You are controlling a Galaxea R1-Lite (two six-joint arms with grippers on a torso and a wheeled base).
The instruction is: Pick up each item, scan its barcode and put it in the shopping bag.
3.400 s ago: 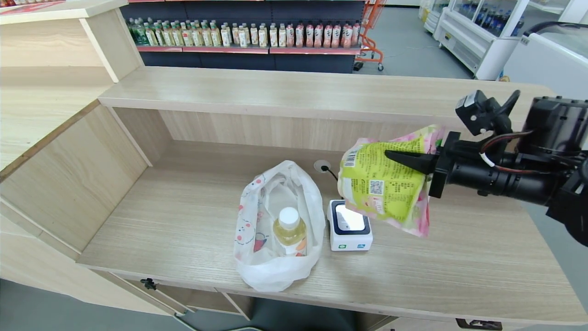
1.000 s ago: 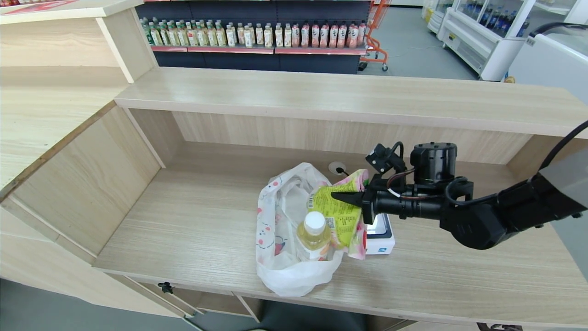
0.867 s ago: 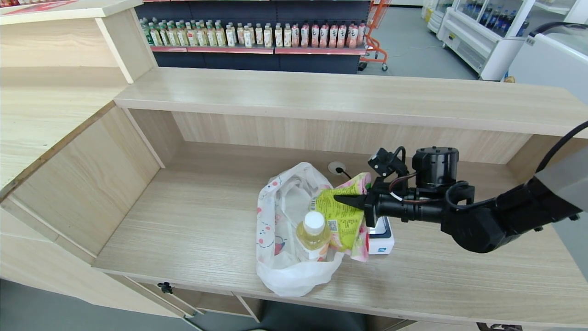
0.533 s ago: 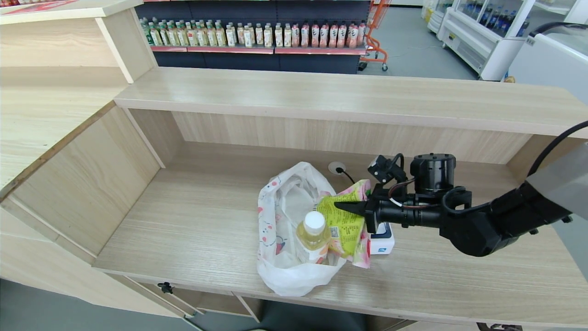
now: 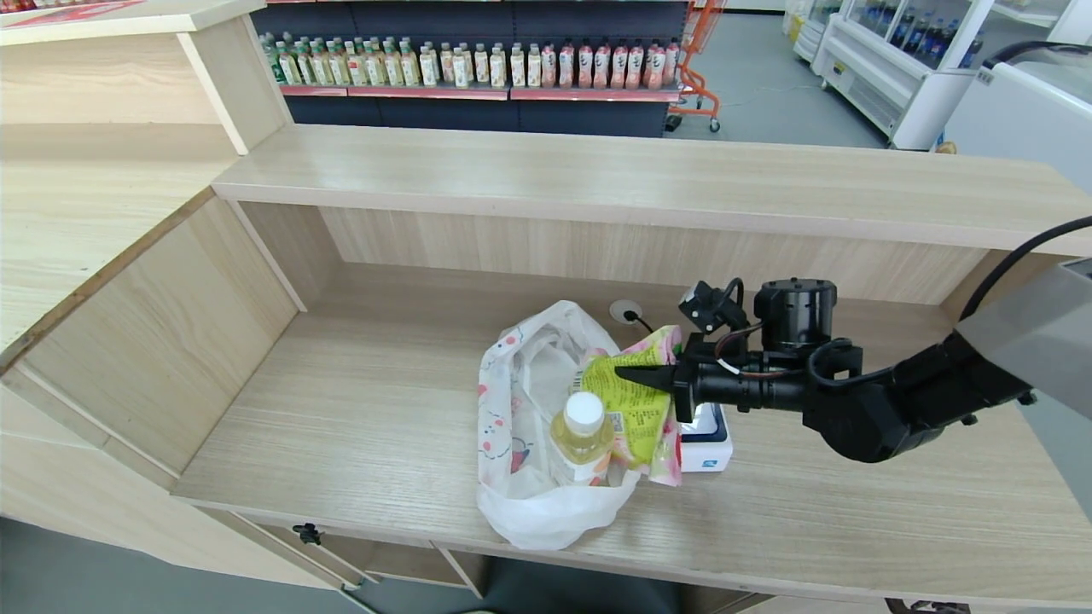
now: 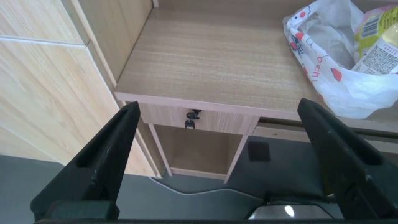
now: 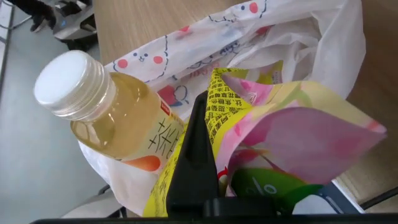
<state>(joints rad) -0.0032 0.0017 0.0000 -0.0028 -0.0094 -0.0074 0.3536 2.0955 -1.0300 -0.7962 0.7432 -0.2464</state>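
Note:
My right gripper (image 5: 633,376) is shut on a green and pink snack pouch (image 5: 638,412), held at the right rim of the white shopping bag (image 5: 522,426). The pouch's lower end hangs by the bag's opening, next to a bottle of yellow drink (image 5: 583,429) standing in the bag. In the right wrist view a black finger (image 7: 194,158) lies across the pouch (image 7: 298,140), with the bottle (image 7: 102,115) and bag (image 7: 205,37) close by. My left gripper (image 6: 219,109) is open, high by the counter's front edge, off the near side of the bag (image 6: 333,59).
A white barcode scanner (image 5: 705,437) sits on the counter just right of the bag, under my right wrist. A cable hole (image 5: 625,310) lies behind it. The raised counter ledge (image 5: 597,179) runs along the back. A drawer lock (image 6: 194,117) shows under the front edge.
The right gripper carried the pouch from above the scanner left and down to the bag's mouth. In the last half second it rose slightly. The head camera also shifted.

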